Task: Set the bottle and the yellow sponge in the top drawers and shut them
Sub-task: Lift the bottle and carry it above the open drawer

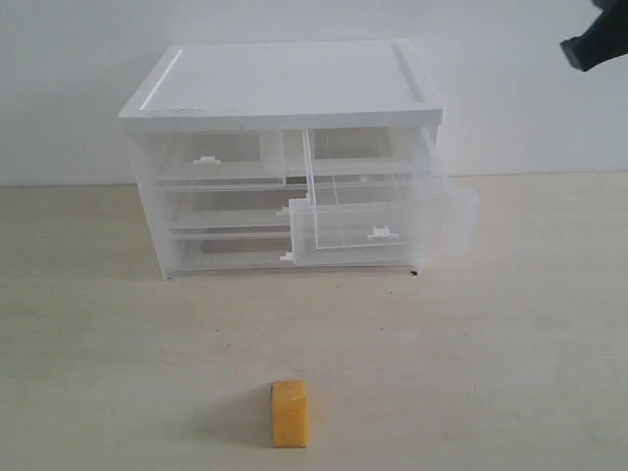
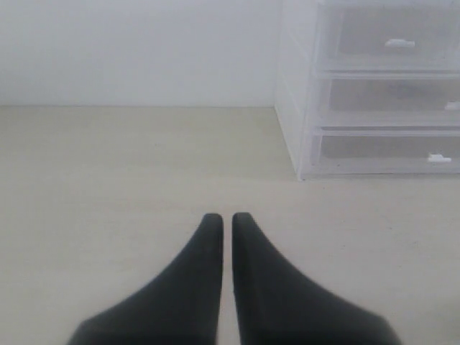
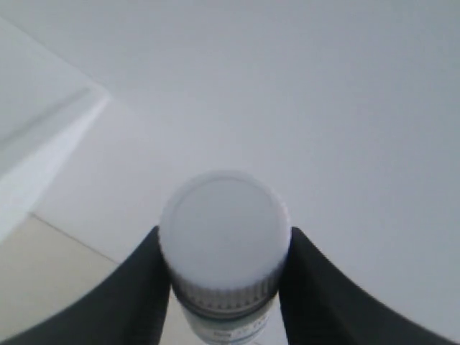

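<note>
The yellow sponge (image 1: 289, 413) lies on the table near the front edge, well in front of the cabinet. The right top drawer (image 1: 383, 224) is pulled out and tilts forward; the left top drawer (image 1: 211, 157) is pushed in. In the right wrist view the bottle (image 3: 225, 241) with its white cap sits between the black fingers (image 3: 133, 291), and my right gripper (image 3: 225, 248) is shut on it. Only a dark piece of the right arm (image 1: 599, 39) shows at the exterior view's top right corner. My left gripper (image 2: 227, 219) is shut and empty, well above the bare table, to the left in front of the cabinet.
The white-topped cabinet (image 1: 285, 83) stands at the back of the beige table against a white wall. Its lower full-width drawers (image 2: 392, 147) are pushed in. Open table surface lies around the sponge and to the cabinet's sides.
</note>
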Available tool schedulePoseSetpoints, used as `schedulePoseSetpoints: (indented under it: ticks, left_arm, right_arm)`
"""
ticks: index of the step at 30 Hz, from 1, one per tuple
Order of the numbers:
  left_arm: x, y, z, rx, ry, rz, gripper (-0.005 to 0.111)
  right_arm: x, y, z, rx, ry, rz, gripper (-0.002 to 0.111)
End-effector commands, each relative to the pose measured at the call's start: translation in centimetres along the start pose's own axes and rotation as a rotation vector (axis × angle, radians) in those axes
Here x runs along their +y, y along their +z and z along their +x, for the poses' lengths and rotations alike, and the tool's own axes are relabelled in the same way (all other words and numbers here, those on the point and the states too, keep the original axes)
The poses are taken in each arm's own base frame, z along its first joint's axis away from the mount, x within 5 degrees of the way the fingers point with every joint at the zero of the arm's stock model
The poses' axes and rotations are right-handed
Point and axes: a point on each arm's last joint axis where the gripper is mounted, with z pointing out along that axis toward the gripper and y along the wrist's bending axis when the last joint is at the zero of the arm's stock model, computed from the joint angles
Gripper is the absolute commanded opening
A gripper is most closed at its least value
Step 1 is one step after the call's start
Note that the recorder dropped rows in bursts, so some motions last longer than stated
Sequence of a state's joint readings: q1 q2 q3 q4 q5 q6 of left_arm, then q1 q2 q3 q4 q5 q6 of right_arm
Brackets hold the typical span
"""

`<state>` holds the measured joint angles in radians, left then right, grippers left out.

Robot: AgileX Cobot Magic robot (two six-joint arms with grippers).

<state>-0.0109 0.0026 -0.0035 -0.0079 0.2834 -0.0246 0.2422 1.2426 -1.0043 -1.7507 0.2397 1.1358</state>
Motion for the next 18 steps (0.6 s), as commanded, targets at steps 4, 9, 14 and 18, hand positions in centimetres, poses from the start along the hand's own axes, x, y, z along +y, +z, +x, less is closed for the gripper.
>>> schedulePoseSetpoints:
  ticks: [4,9,14,18]
  left_arm:
    - [0.0,0.0,0.1,-0.004,-0.007,-0.002,0.004]
    - [0.0,0.0,0.0,-0.006,-0.007,-0.002,0.004]
    - [0.0,0.0,0.0,-0.006,-0.007,-0.002,0.004]
    - [0.0,0.0,0.0,-0.006,-0.007,-0.002,0.004]
  right_arm:
    - [-2.2,-0.4,1.9,0.249,-0.176,0.207,0.000]
    - [-1.5,-0.9,3.5,0.442,-0.312,0.082,0.000]
    - [0.2,-1.5,4.0,0.553,-0.242,-0.179,0.000]
    - [1.0,-2.3,2.8,0.598,-0.104,-0.376,0.000]
